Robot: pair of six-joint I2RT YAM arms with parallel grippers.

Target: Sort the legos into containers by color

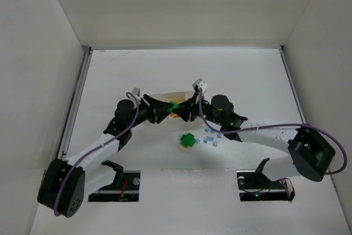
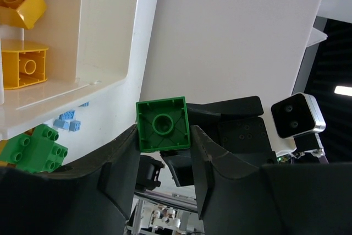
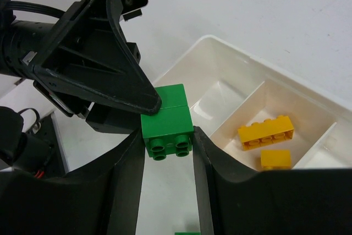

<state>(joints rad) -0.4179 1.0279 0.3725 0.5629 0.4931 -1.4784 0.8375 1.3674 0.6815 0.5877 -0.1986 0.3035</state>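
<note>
From the overhead camera, the two arms meet over the white tray (image 1: pixel 163 95). The left gripper (image 1: pixel 166 107) and the right gripper (image 1: pixel 185 108) close in from opposite sides on one bright green brick (image 1: pixel 174 105), held above the tray. A clump of loose green legos (image 1: pixel 188 140) lies on the table (image 1: pixel 242 75) nearer the bases, with several tiny light-blue legos (image 1: pixel 212 136) scattered just to its right, too small to count surely.

The left wrist camera faces the green brick's hollow square underside, with one round tube at its centre. The left fingers (image 2: pixel 124 158) are closing on its two sides. Two yellow-orange bricks (image 2: pixel 22 67) sit in the tray at upper left. Beyond the tray's edge the green clump and several light-blue pieces show.

In the right wrist camera the green piece shows four studs toward the lens. A seam splits it into two stacked blocks. The right fingers (image 3: pixel 131 155) pinch the nearer block and the left gripper's tip closes on the farther one. Both yellow-orange bricks lie in the middle of the tray's three compartments.
</note>
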